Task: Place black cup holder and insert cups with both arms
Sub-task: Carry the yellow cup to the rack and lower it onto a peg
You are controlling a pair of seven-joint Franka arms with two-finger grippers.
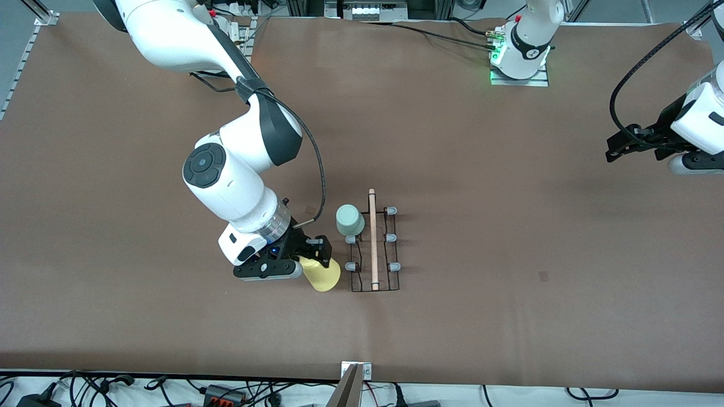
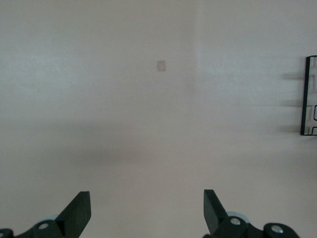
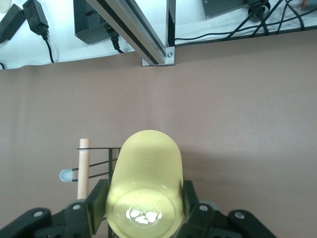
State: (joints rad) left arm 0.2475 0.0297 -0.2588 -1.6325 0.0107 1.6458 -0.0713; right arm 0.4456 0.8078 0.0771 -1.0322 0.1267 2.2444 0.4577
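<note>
One yellow cup [image 1: 323, 275] gripped, right hand [image 1: 308, 261]

front: high, looks down over whole counter [image 1: 509, 316], facing arm bases | left wrist: high over bare counter, black cup holder [image 2: 309, 96] at frame edge | right wrist: close on yellow cup [image 3: 146, 186], facing counter's front-camera edge | shared: holder, in all three

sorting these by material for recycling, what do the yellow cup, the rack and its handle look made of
Small yellow tapered cup: likely plastic, smooth, slightly translucent, with glare on its base.
Thin black wire cup holder: looks like coated metal wire, slender and matte.
Its pale rod handle: appears to be unfinished light wood, though the grain is too fine to confirm.
</note>
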